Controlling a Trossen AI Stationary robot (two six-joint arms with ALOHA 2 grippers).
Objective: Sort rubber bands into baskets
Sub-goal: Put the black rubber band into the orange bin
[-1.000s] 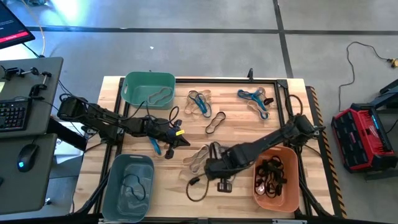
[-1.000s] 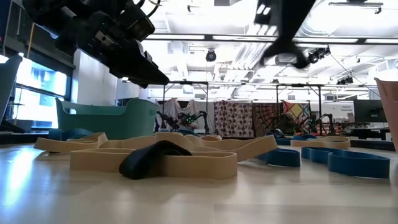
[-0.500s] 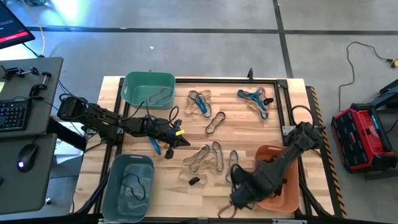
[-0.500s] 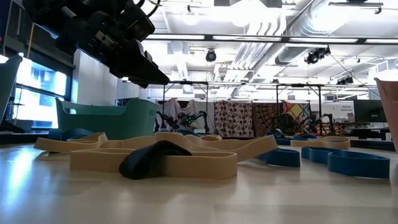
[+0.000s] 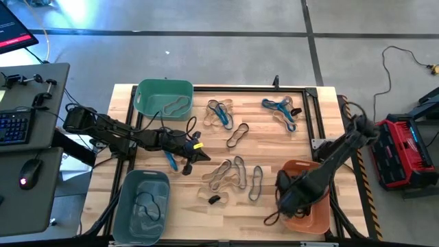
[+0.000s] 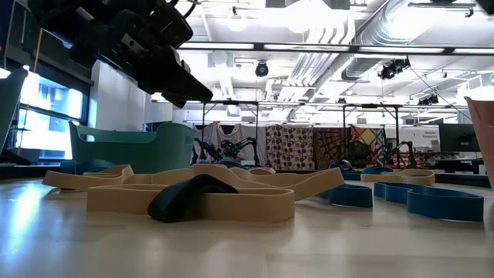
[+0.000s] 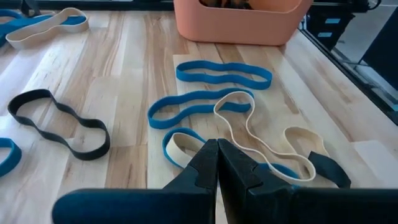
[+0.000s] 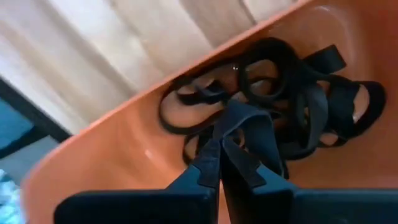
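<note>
Right tool (image 8: 221, 163): swung from counter middle to above orange basket (image 5: 322, 216); pinched on a black band (image 8: 249, 127).
Left tool (image 5: 194, 154): closed, empty.

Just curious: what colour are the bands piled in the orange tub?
Black. The rubber bands in the orange basket show best in the right wrist view.

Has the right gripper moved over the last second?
Yes. The right gripper went from the table's middle toward the orange basket, carrying a black band.
</note>
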